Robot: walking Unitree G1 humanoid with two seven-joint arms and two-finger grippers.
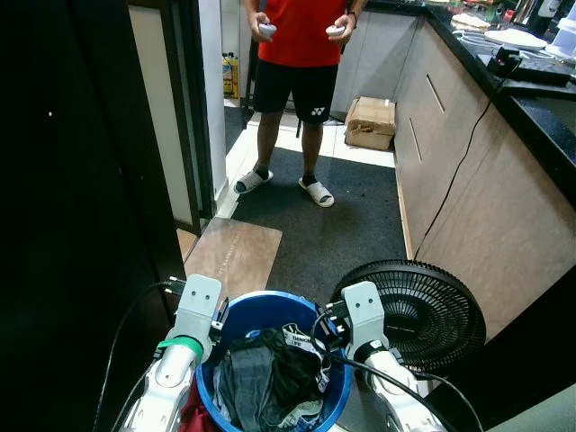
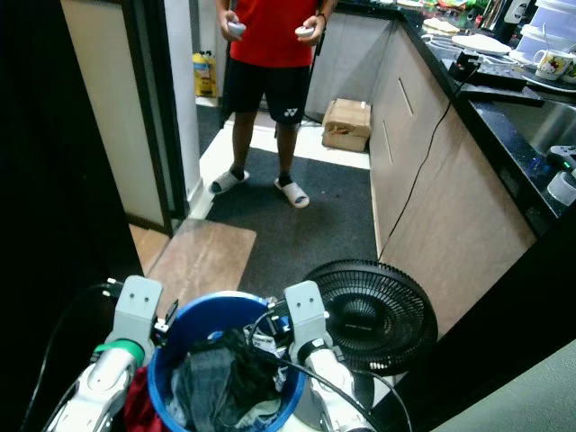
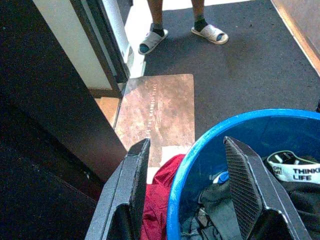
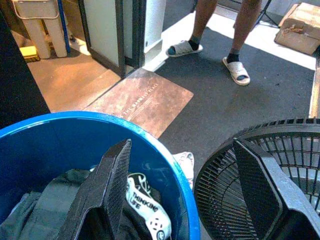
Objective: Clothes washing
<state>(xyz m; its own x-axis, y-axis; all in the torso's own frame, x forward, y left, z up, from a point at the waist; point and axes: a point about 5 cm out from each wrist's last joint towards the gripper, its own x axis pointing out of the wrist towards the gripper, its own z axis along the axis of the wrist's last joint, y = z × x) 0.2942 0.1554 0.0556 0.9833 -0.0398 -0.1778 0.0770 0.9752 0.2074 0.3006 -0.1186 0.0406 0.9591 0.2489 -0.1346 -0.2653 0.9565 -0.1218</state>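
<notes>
Dark kitchen floor point(image 1: 351, 225) runs ahead, past a counter point(image 1: 531, 99) on the right, to a person point(image 1: 301, 54) in a red shirt. Close below, a blue bucket point(image 1: 261, 310) is carried between both arms. Its rim is straddled by the left end effector point(image 3: 185, 200) and the right end effector point(image 4: 185, 190), fingers set wide on either side of the wall. Inside, dark soft clothes point(image 1: 270, 378) are heaped; the load is judged limp and light, best carried by the stiff rim. A fan point(image 1: 423, 310) stands beside it.

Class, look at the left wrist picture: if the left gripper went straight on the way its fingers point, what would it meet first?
Most likely the rim of the blue bucket, which the left gripper straddles with open fingers. Beyond the rim lies the brown mat, though depth is hard to judge.
</notes>
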